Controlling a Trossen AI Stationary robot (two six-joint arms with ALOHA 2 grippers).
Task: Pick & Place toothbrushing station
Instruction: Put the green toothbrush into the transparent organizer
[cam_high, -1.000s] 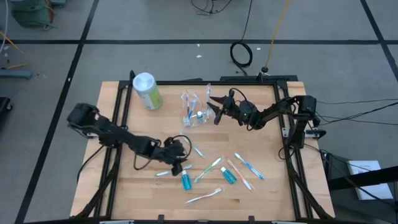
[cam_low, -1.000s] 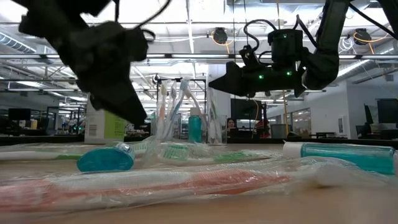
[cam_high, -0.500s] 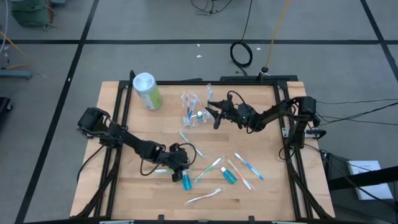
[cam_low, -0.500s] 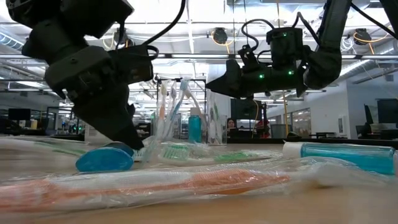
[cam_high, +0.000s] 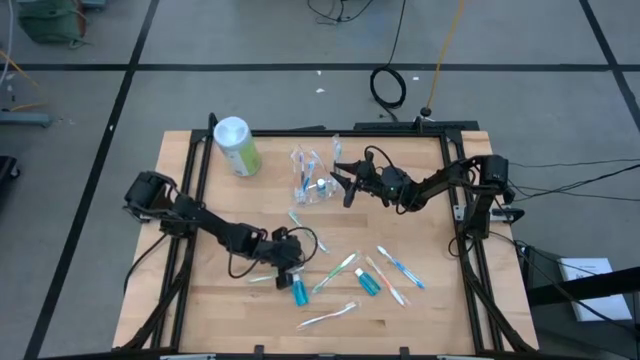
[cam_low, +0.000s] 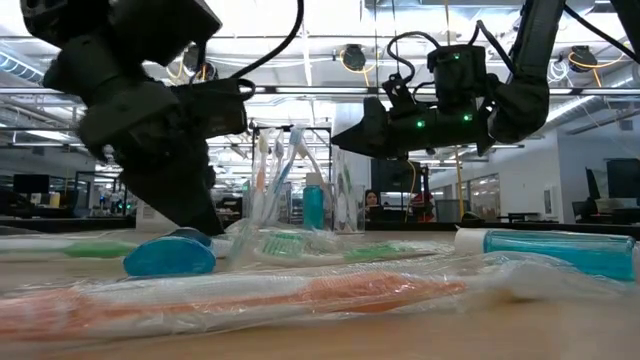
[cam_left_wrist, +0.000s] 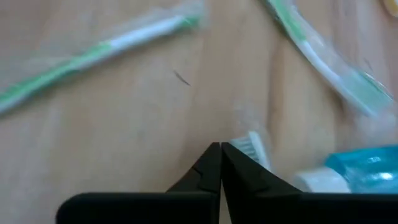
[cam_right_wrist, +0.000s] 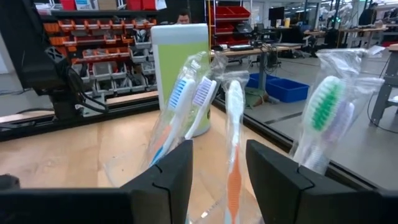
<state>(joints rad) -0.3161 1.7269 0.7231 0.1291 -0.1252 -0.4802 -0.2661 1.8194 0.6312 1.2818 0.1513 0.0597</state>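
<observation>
The toothbrushing station's clear holder (cam_high: 311, 180) stands at the table's far middle with wrapped toothbrushes upright in it (cam_right_wrist: 233, 124). My right gripper (cam_high: 340, 180) is level at its right side and open. In the right wrist view its fingers (cam_right_wrist: 177, 171) flank an orange-and-white brush, apart from it as far as shows. My left gripper (cam_high: 286, 270) points down at the near middle, shut (cam_left_wrist: 221, 147). Its tips are by a white brush head (cam_left_wrist: 252, 148) and a blue tube's white cap (cam_left_wrist: 320, 180). My left gripper's shut tips come down slanting onto the table right beside the white brush head. Whether they touch the head or have caught its clear wrapper (cam_left_wrist: 249, 121), I cannot tell.
A green canister with a white lid (cam_high: 236, 146) stands at the far left. Loose wrapped toothbrushes (cam_high: 335, 272) (cam_high: 400, 267) (cam_high: 328, 317) and two blue tubes (cam_high: 298, 292) (cam_high: 367, 283) lie across the near middle.
My left gripper has come down and toward the table's near edge, from above the loose brushes to the tabletop beside the blue tube's cap, rolling a little as it sank.
</observation>
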